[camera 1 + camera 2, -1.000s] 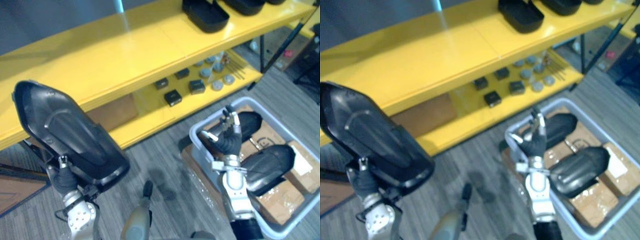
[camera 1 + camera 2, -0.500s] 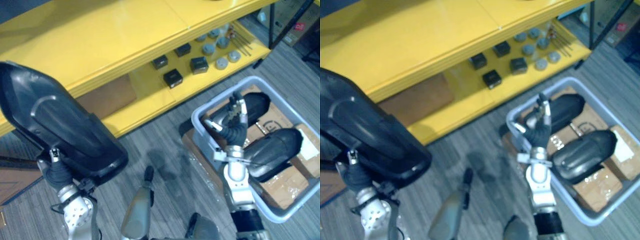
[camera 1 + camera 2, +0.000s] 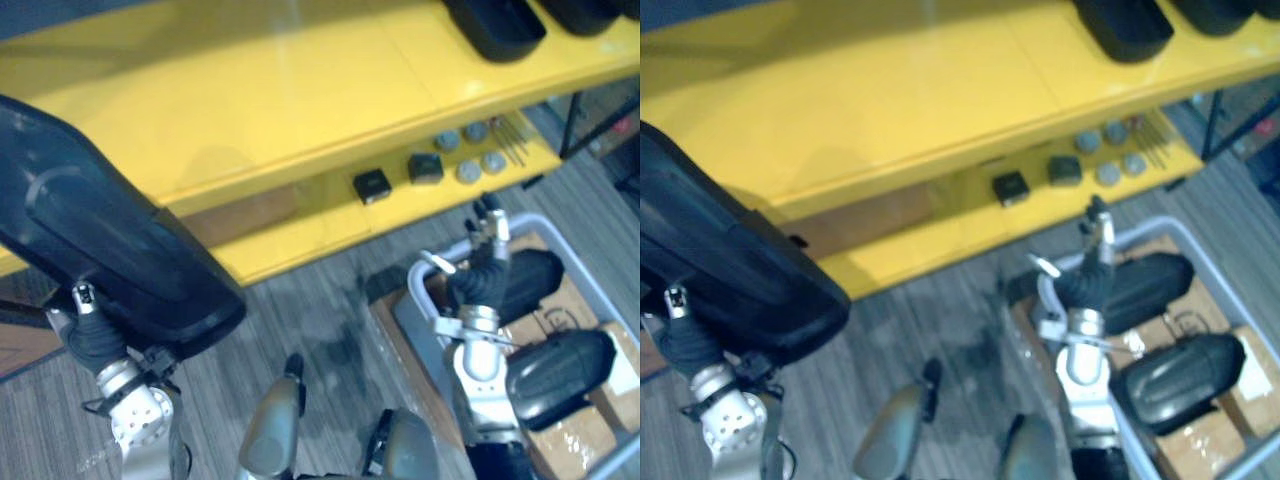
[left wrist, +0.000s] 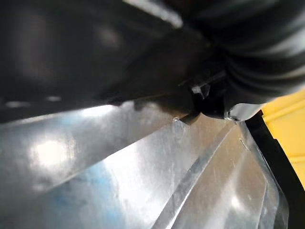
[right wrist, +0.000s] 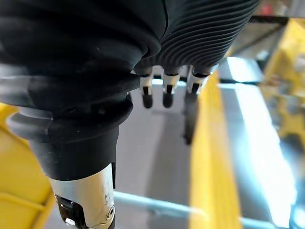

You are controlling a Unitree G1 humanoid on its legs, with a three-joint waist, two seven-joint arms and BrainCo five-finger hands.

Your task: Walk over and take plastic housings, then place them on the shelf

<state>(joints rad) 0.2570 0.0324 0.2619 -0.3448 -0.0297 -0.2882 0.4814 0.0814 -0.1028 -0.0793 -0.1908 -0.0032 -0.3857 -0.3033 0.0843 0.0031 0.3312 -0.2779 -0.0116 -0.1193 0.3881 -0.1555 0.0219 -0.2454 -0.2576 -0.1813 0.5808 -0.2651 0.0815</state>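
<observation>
A big black plastic housing (image 3: 100, 250) is held up on the left robot hand (image 3: 95, 340), just in front of the yellow shelf (image 3: 300, 90). How that hand is closed cannot be told. The right robot hand (image 3: 482, 268) is spread wide and empty over the grey bin (image 3: 412, 315). Two more housings (image 3: 560, 372) are laid in the bin. More housings are seen on the shelf top.

black boxes (image 3: 372, 185), grey discs (image 3: 468, 171); striped grey floor (image 3: 320, 305)

A housing (image 3: 100, 250) stands left before the shelf (image 3: 300, 90); right, a bin (image 3: 415, 325) holds two housings (image 3: 560, 365).
</observation>
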